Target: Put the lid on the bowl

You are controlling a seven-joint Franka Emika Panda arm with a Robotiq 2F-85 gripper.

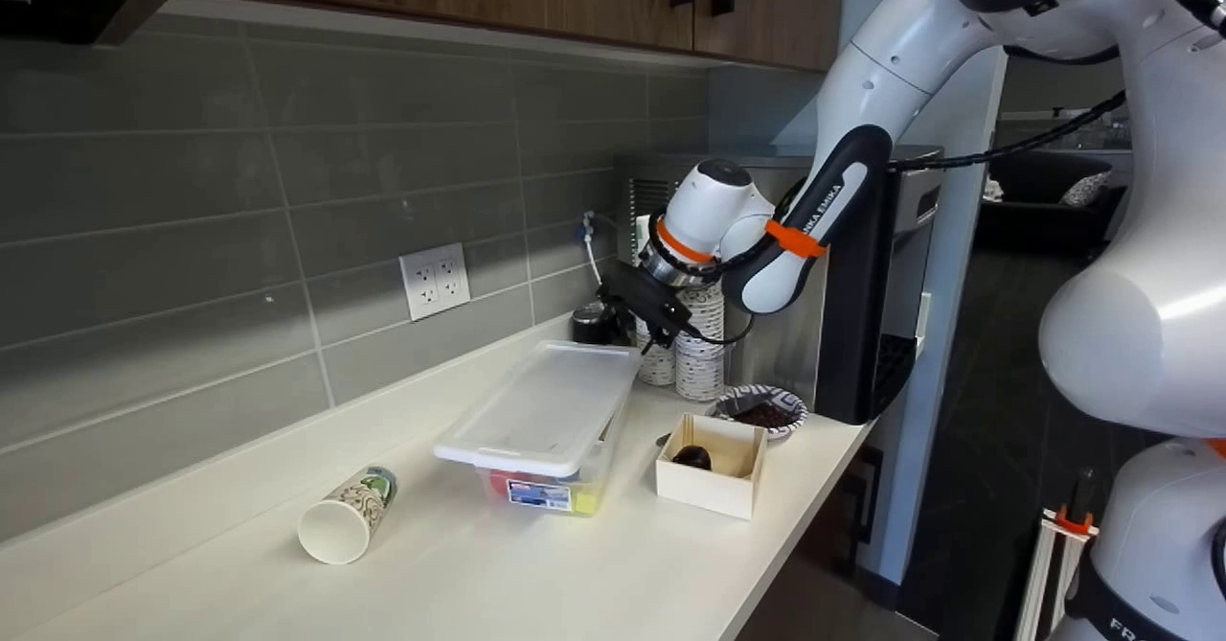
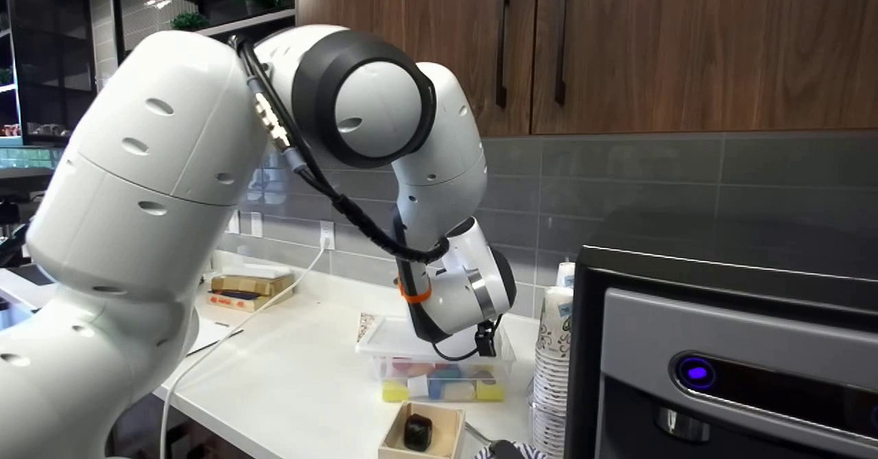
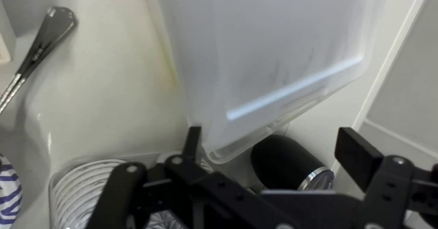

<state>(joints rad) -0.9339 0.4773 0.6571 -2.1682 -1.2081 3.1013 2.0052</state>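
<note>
In an exterior view the flat, translucent-white rectangular plastic lid (image 1: 546, 406) lies over the shallow, clear rectangular plastic tub (image 1: 584, 488), jutting past its near end (snapped down or not, I cannot tell). It should prove light, slick and slightly bendy, best taken by the rim. The black two-fingered gripper (image 3: 273, 148) has its jaws spread near the far end, pinching nothing; a black cylinder with a silver band (image 3: 287, 161) and stacked white paper cups (image 1: 699, 365) crowd it there.

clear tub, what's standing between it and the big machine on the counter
Stacked cups stand between the clear tub and the big machine, as both exterior views show.
</note>
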